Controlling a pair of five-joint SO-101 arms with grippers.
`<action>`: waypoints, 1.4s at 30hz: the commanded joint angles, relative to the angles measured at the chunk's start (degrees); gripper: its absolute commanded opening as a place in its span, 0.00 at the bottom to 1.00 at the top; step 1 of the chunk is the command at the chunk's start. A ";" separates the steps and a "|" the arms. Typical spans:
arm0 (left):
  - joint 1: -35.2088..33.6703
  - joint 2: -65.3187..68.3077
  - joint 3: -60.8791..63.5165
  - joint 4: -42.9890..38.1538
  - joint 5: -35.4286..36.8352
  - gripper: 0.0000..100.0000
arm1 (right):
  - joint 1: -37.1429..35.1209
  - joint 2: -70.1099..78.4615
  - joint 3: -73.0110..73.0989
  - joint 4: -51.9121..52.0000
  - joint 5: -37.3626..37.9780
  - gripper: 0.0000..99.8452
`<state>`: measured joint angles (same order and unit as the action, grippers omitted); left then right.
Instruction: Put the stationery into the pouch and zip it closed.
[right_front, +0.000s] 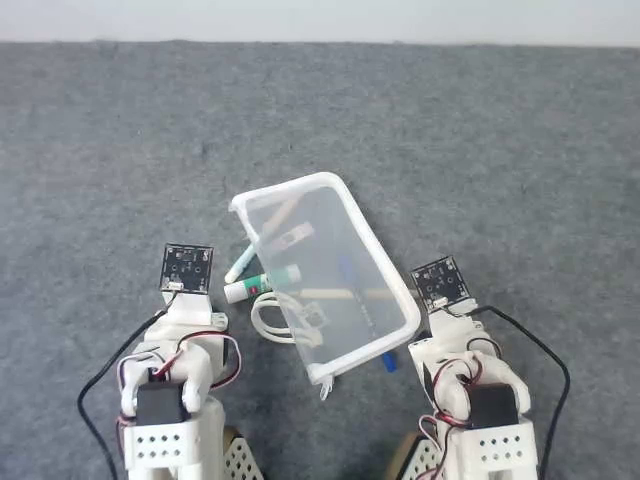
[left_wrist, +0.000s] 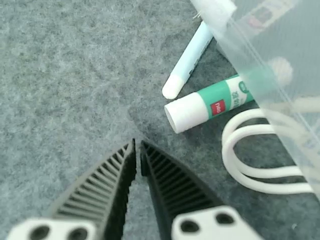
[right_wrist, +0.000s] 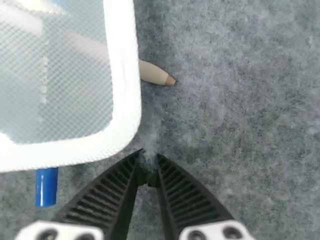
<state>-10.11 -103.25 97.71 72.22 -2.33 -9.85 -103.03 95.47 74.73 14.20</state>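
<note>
Centrally, the pouch (right_front: 325, 275) lies flat toward the desk's (right_front: 500, 140) near edge, with stationery protruding past its edges. The left gripper (left_wrist: 138, 146), jaws nearly together and holding nothing, sits just beside the glue stick (left_wrist: 200, 107). The right gripper (right_wrist: 149, 156), likewise narrow and empty, sits just beside the pouch's corner, near a blue pen (right_wrist: 46, 186).

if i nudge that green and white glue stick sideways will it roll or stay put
The glue stick is a smooth round tube lying on its side, so a sideways nudge would probably roll it, though the fuzzy grey mat may slow it. Its green end sits under the pouch, which might check it. It looks rigid, likely firm to grip.
</note>
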 joint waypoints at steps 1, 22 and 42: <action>-0.18 -1.41 -1.19 0.26 0.44 0.01 | 0.57 -0.92 0.97 0.22 -0.53 0.01; -0.18 -1.41 -1.19 0.26 0.44 0.01 | -0.04 -0.92 0.97 0.22 -0.53 0.01; -0.18 -1.41 -1.19 0.26 0.44 0.01 | 5.67 -0.48 -21.45 3.74 -4.84 0.01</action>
<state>-10.11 -103.25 97.71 72.22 -2.33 -3.52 -103.56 81.23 76.22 12.44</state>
